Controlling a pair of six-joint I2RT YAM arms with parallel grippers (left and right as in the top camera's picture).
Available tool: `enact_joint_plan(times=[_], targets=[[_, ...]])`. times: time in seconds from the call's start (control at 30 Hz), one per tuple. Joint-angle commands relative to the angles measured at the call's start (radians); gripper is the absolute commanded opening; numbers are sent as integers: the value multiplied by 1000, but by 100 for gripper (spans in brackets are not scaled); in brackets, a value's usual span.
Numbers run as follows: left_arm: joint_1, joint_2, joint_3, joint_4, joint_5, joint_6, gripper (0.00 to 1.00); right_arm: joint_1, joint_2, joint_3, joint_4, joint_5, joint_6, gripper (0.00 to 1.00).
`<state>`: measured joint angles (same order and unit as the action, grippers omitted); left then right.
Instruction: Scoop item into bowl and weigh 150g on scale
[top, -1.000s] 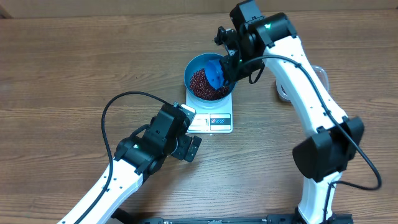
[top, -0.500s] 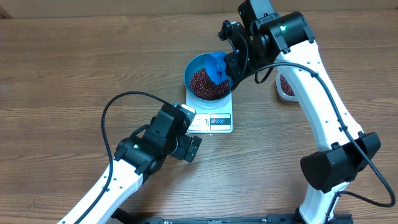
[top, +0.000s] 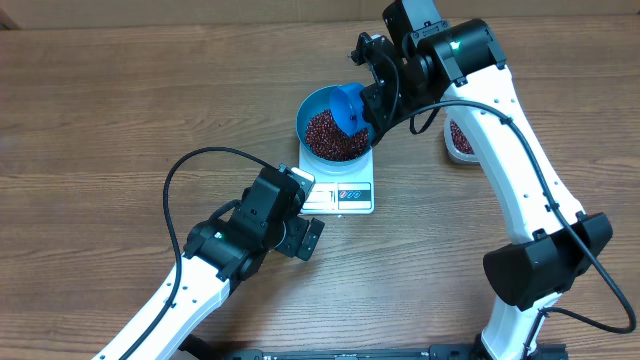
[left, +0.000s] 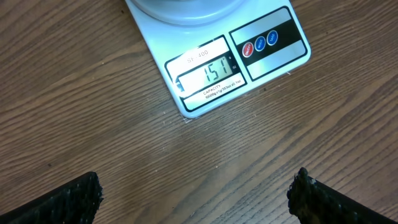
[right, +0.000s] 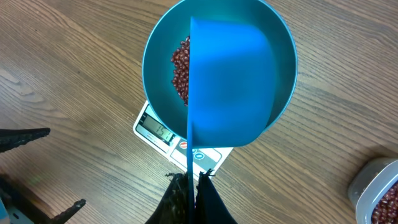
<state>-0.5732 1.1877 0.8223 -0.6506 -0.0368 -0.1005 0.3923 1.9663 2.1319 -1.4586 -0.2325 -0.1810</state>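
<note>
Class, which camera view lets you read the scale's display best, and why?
The left wrist view: the display is large and sharp, reading 151. Overhead shows the scale under the bowl, its digits too small to read. The right wrist view shows the display tiny, below the bowl's rim.

Bright even light (mild glare on scale (left: 217, 59))

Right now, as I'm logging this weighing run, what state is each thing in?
scale, switched on, display reads 151
bowl, sitting on the scale, partly filled
beans, heaped in the bowl
scoop, held by its handle over the bowl
tub, holds more beans, partly hidden by the arm
left gripper, open, empty, in front of the scale
right gripper, shut on the scoop handle
</note>
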Motion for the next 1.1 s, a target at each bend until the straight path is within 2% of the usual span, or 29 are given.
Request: enact_joint_plan(times=[0.0,0.8,1.07], targets=[[6,2,22,0,8,11,99,-6,-24,26,3,-24,-11,4],[6,2,22,0,8,11,100,-7,-23,24,11,-31,-34,4],[6,2,22,0,8,11,99,-7,-23,-64,82,-4,-29,4]])
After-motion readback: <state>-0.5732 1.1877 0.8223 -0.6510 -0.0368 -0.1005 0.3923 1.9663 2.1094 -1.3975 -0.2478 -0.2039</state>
